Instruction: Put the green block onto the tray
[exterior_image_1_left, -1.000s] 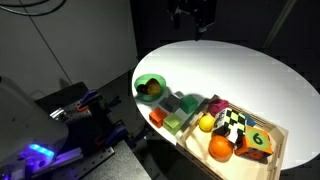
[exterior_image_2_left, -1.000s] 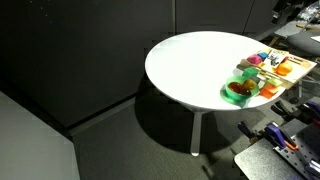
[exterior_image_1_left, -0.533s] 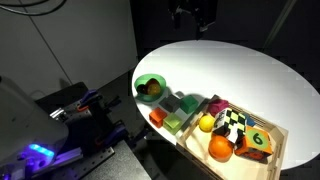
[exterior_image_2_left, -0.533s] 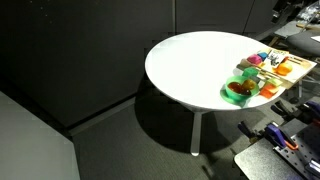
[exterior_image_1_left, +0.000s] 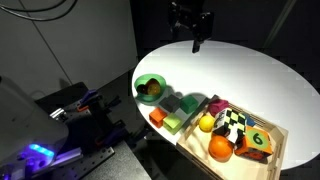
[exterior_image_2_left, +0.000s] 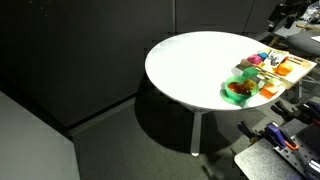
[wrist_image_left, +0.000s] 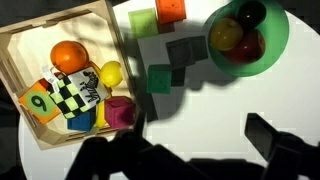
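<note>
The gripper is seen high above the table, jaws parted and nothing held between them, so no grasp has been begun. Below it, in the wrist view, the green block is found on the white tabletop, just beside the outer wall of the tray but not on it.

A long descent is called for, and any drift could be paid for. The grey cube lies near the block, so it could be clipped or shoved by a finger coming down on that side. A little further off sits the lime cube — a similar colour, and easily taken by mistake. Beyond that the orange block and the green bowl are judged less of a hazard.

Then the tray itself — it is partly crowded. A good deal of bare wood is left to one side of the orange, the yellow fruit and the checkered piece. A block released onto these may tumble off, and the rim could be struck if it is carried too low.
</note>
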